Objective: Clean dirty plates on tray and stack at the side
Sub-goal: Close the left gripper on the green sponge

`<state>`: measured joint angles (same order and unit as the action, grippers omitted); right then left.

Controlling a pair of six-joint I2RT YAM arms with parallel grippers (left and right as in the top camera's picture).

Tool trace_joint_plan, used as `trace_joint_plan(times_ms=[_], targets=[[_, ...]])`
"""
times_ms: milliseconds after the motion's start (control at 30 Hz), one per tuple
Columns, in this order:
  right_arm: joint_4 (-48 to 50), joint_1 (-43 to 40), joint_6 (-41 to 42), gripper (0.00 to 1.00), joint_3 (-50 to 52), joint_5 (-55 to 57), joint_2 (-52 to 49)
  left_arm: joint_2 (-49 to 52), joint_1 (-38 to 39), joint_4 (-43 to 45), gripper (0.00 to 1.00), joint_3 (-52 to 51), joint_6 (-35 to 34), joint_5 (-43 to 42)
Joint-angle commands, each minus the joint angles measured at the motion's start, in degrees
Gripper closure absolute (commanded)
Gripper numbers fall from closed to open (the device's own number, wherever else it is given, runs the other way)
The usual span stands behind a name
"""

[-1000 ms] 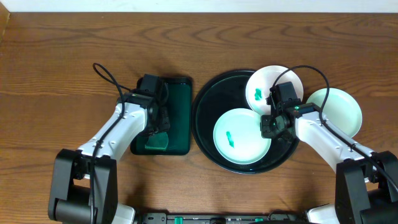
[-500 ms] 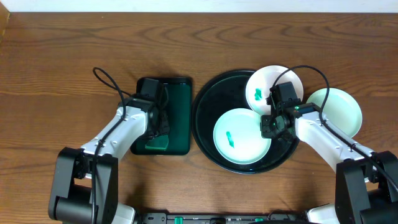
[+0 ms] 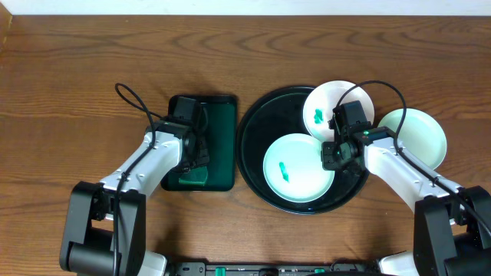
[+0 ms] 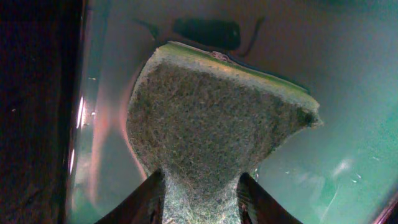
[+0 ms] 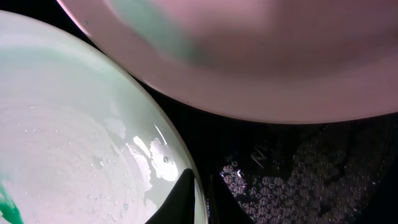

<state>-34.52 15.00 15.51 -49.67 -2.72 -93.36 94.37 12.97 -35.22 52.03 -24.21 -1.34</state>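
While it sat in the black tray (image 3: pixel 257 146), the smeared front plate (image 3: pixel 295 169) was pinched at its right rim by the right end effector (image 3: pixel 332 156) (fingers pressed nearly together). The rear plate (image 3: pixel 326 107), also smeared, was seen partly over the tray's far rim. A third plate (image 3: pixel 422 138) was set on the table (image 3: pixel 77 69) just beside the tray. The sponge (image 4: pixel 211 118) was squeezed by the left end effector (image 4: pixel 200 202) in the green tray (image 3: pixel 222 146).

A brown wood-grain worktop (image 3: pixel 69 92) is seen pretty much everywhere, evenly lit; a pale strip (image 3: pixel 307 6) is caught along the far edge.
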Motion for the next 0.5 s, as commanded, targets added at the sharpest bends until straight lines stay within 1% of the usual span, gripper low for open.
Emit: trace_joint_plan(times_ms=[0,200,333,367,467], targets=[[0.04,-0.33,0.74,0.93,-0.11,0.9,-0.26,1.01,0.13,-0.04,0.69,-1.92,-0.35,0.33],[0.04,-0.33,0.74,0.93,-0.11,0.92,-0.26,1.01,0.13,0.09,0.92,-2.21,-0.33,0.33],[0.04,-0.33,0.74,0.92,-0.11,0.92,-0.26,0.96,0.13,0.2,0.93,-2.12,0.17,0.33],[0.04,-0.33,0.74,0.91,-0.11,0.92,-0.26,0.81,0.13,0.11,0.93,-1.88,0.72,0.33],[0.04,-0.33,0.74,0.9,-0.11,0.92,-0.26,-0.42,0.13,-1.2,0.93,-0.42,1.73,0.33]])
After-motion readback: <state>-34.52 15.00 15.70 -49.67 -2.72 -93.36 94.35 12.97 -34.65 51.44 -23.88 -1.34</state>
